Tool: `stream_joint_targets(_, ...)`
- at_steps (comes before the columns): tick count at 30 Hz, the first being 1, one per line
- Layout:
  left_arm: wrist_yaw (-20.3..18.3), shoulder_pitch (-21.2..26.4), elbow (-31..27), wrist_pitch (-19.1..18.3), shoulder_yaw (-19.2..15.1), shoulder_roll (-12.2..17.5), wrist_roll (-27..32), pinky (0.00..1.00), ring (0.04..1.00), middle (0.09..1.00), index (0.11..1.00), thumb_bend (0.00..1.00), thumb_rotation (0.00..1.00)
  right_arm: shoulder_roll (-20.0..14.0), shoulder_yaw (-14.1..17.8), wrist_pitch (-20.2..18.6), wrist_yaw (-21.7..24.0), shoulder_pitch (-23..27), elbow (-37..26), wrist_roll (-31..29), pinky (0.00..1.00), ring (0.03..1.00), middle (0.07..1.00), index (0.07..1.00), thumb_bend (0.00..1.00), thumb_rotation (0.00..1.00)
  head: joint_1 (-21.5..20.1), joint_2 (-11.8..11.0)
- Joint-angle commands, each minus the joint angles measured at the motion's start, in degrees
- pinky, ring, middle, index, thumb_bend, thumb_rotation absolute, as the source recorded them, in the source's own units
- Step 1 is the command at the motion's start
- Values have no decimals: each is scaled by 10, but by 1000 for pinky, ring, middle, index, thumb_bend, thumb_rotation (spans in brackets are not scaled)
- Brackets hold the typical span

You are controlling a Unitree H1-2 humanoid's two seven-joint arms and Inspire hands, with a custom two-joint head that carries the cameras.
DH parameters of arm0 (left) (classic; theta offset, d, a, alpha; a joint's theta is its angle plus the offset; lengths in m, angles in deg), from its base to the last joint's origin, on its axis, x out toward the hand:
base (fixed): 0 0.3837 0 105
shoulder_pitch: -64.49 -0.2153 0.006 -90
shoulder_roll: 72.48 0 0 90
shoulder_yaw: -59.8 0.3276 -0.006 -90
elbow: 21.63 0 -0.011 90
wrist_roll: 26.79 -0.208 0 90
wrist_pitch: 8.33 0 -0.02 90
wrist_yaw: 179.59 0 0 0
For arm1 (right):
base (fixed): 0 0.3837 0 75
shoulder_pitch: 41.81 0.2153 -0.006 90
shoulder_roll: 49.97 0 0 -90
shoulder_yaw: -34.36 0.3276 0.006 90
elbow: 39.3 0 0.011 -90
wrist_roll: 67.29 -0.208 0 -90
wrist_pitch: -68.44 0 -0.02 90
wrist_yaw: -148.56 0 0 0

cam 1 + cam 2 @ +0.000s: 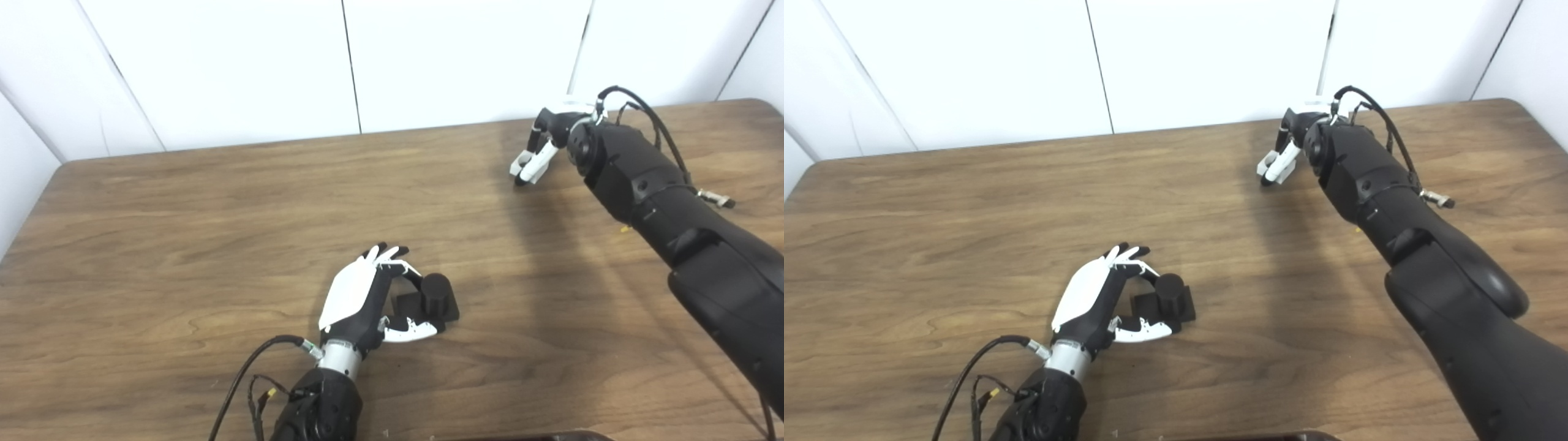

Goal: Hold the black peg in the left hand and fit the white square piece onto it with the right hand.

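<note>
Two hands, far apart

I see my left hand (361,303) curled loosely around the black peg (433,298), which sits on the table (184,245) between its fingers and thumb, ready to be held steady. My right hand (542,150) reaches far away, fingers bent down. I can't tell if it holds the white piece; something pale shows there.

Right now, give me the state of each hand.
Left hand: fingers curled around the black peg on the table; firm grip cannot be told.
Right hand: fingers closed on the white square piece.
</note>
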Motion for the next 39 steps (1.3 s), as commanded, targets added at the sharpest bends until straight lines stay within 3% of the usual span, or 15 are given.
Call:
stream_joint_targets(1,-6,-2,13,-23,-11,16,-13,1000,1000,917,489,507,84,-11,-3,-4,-6,26,2,10,987,1000,866,592,949,276,0,1)
stream_joint_targets(7,-4,-2,14,-20,-11,16,-13,1000,1000,916,489,507,84,-10,-4,3,-13,23,4,11,973,1000,865,558,922,242,1,2)
stream_joint_targets(10,-3,-1,15,-20,-11,17,-13,1000,1000,916,489,507,84,-9,-5,11,-23,21,9,11,984,1000,866,500,609,167,0,1)
stream_joint_targets(13,-1,-2,16,-17,-12,17,-11,1000,1000,915,489,507,83,-8,-5,17,-28,20,14,9,998,1000,865,485,536,147,1,1)
stream_joint_targets(32,2,0,17,-14,-17,15,-6,1000,1000,916,489,507,82,-11,-5,29,-35,22,25,5,1000,1000,862,486,526,146,3,-1)
stream_joint_targets(39,-3,2,15,-22,-18,13,-10,1000,1000,917,489,506,83,-17,-2,18,-29,18,-13,7,1000,1000,871,487,526,147,3,-2)
